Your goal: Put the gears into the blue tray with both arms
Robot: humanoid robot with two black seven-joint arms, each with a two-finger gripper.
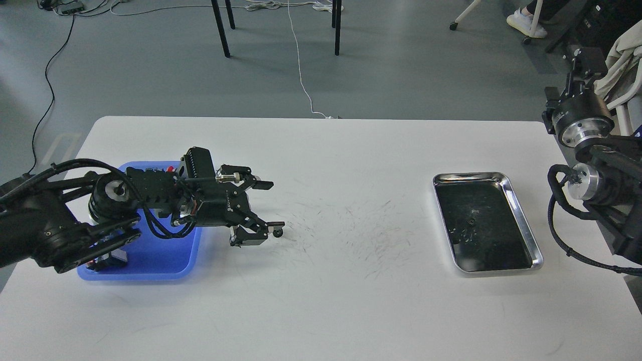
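A tiny black gear [277, 232] lies on the white table right of the blue tray [160, 263]. My left gripper [270, 205] is above the table with its fingers spread open. The lower fingertip [275, 225] is still some way above the gear. Nothing is held. A second small gear [471, 220] rests inside the silver tray [524, 228]. My right arm [584, 125] stands at the right edge, off the table. Its far end is dark, but I can make out its fingers.
A push-button switch [108, 260] lies in the blue tray, mostly hidden under my left arm. Black scuff marks cover the table's middle. Chair legs and cables stand on the floor beyond the far edge.
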